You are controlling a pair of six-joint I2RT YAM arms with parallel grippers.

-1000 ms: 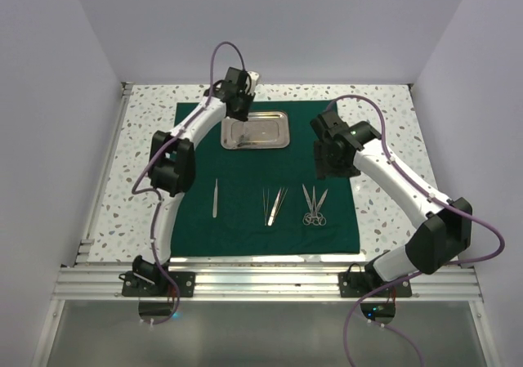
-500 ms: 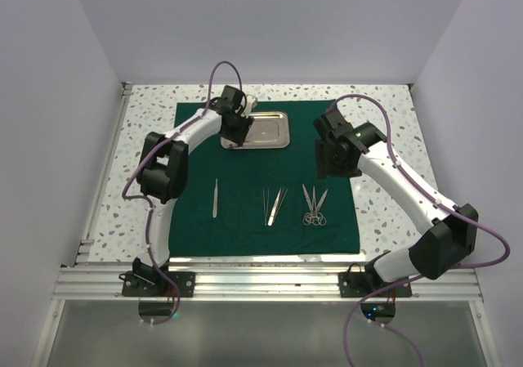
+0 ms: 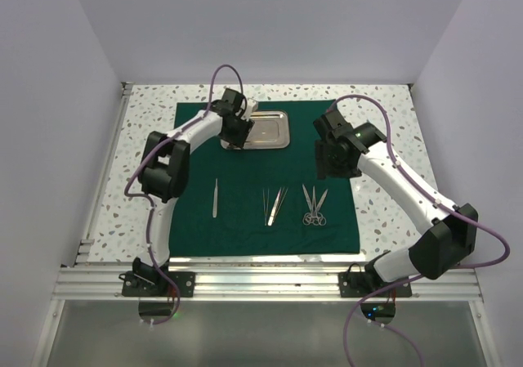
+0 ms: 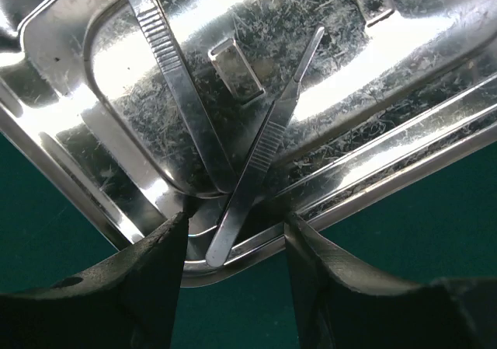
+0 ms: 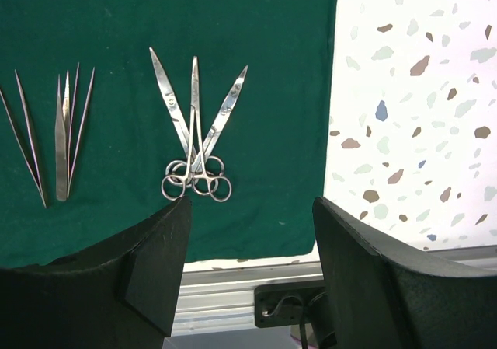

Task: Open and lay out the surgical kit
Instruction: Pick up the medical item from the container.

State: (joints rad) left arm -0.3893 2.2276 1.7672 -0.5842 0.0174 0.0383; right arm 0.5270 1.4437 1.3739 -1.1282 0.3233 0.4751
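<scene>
Left claw [image 4: 235,223] gapes empty around the ends of two slim silver handles [image 4: 264,143] in the shiny rectangular steel tray [image 4: 373,61]; right claw [image 5: 252,205] hangs wide, empty, above dark green cloth [image 5: 116,22].

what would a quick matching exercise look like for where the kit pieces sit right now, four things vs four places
Things:
1. steel tray
2. two slim handles
3. ring-handled instruments
4. lone scalpel handle

Places:
a. near right part of the green cloth, fanned out
b. far part of the cloth
c. near left part of the cloth, lying alone
d. crossed inside the tray

Pairs: 1-b, 2-d, 3-a, 4-c
</scene>
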